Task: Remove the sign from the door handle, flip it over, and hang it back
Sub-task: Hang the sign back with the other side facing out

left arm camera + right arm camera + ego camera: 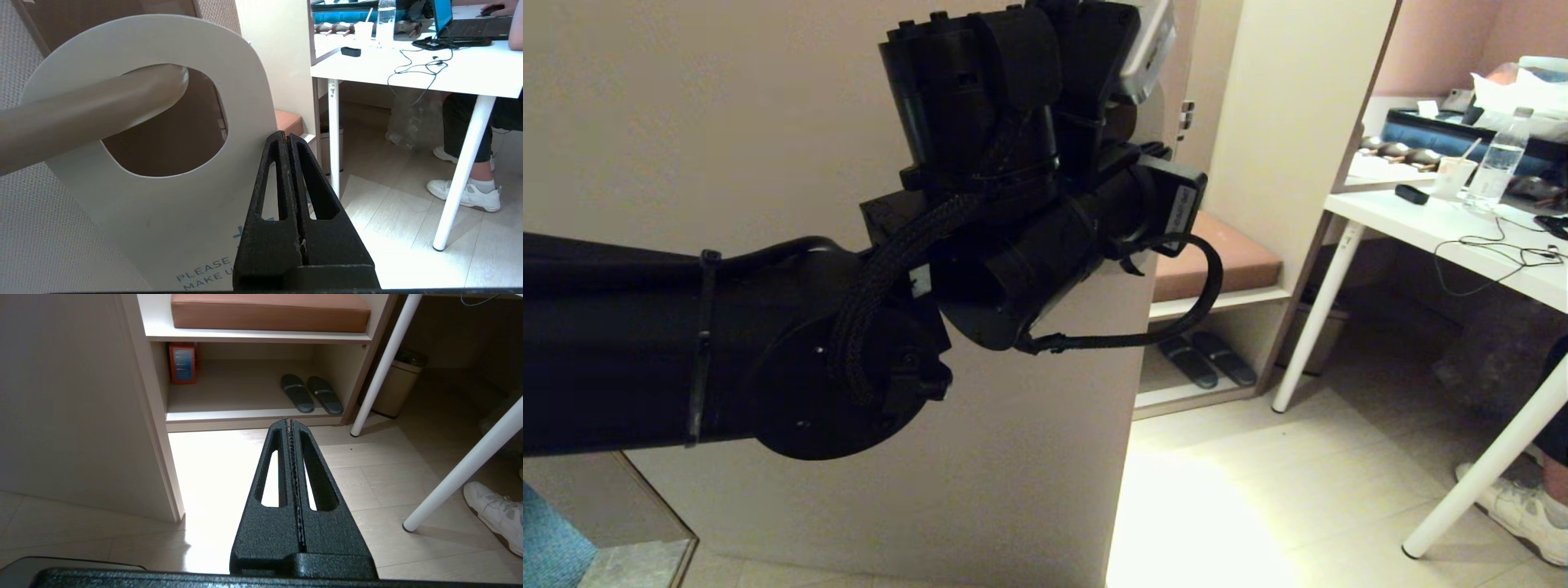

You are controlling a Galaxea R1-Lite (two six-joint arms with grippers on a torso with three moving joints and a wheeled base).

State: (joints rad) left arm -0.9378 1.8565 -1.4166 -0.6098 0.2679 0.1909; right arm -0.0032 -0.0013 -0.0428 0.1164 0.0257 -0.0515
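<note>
The sign (171,228) shows its off-white "PLEASE MAKE UP" face in the left wrist view. The door handle's lever bar (90,106) passes through its big round hole, and the brown backplate (171,139) shows behind the hole. My left gripper (286,139) is shut on the sign's side edge, just below the hole. In the head view my raised left arm (980,245) hides the sign and the handle against the door (727,122). My right gripper (290,422) is shut and empty, low over the floor, pointing at the shelf unit.
A white table (470,73) with a laptop, bottle and cables stands to the right, with a seated person's leg and white shoe (470,192) beneath it. A shelf unit holds a brown cushion (269,310) and dark slippers (312,394). A bin (398,388) stands beside it.
</note>
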